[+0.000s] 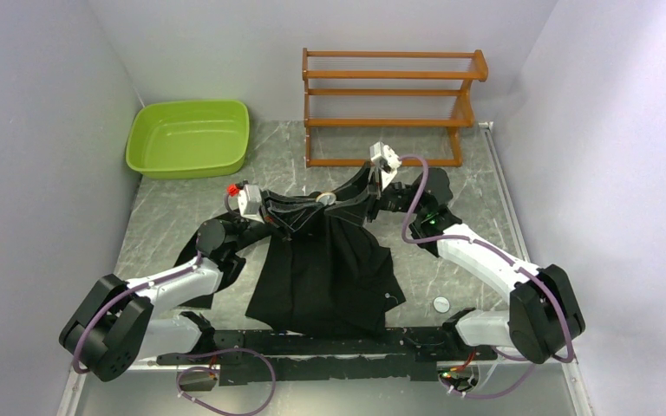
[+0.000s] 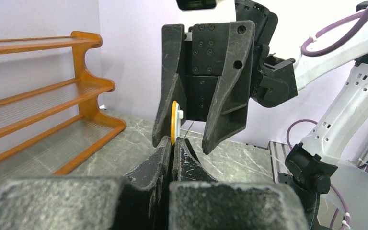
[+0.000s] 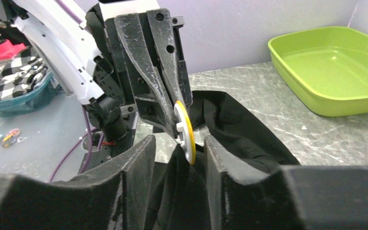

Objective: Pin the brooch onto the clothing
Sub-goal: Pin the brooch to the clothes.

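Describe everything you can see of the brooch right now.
The brooch is a small round disc, yellow-orange at the rim, with a white back and clasp piece. It stands on edge, pinched by the shut left gripper, between the spread fingers of the right gripper and seemingly clear of them. The black shirt hangs just below; whether they touch is unclear.

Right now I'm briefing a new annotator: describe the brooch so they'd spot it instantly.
Start at the black shirt on the table and follow it to its lifted far edge. There the brooch stands on edge, pinched in the shut left end effector: a small round disc with an orange-yellow rim and white back, the only bright thing among black cloth and dark fingers.
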You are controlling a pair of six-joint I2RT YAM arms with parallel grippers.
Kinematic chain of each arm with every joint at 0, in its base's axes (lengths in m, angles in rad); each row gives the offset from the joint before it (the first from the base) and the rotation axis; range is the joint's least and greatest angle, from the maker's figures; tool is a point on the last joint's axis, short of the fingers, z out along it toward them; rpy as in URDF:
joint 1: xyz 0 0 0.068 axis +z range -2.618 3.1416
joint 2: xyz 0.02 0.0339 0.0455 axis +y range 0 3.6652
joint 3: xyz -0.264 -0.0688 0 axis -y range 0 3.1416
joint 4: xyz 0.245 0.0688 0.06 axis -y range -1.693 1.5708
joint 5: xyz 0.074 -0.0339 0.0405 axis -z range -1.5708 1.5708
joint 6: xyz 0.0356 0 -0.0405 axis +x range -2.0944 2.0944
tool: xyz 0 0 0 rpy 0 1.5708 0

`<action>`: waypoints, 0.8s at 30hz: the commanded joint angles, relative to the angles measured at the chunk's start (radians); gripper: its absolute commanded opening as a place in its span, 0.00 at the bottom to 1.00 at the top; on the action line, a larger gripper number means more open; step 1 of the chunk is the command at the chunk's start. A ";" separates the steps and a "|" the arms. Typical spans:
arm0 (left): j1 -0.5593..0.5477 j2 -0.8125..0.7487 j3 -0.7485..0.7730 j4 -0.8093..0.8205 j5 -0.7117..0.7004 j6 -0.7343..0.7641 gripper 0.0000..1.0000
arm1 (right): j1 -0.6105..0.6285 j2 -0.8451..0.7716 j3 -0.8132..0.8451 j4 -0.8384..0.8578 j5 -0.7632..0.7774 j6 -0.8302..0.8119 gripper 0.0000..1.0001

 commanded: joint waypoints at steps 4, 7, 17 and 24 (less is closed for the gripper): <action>-0.003 -0.010 0.020 0.053 0.008 -0.004 0.03 | -0.001 0.004 0.060 0.050 -0.041 0.018 0.35; -0.004 -0.010 0.022 0.048 0.012 -0.006 0.03 | 0.000 0.009 0.062 0.053 -0.038 0.024 0.23; -0.004 -0.012 0.015 0.054 0.000 -0.007 0.03 | 0.004 0.000 0.070 -0.026 0.003 -0.015 0.00; -0.003 -0.008 0.015 0.072 0.002 -0.013 0.03 | 0.005 -0.018 0.074 -0.114 0.097 -0.031 0.00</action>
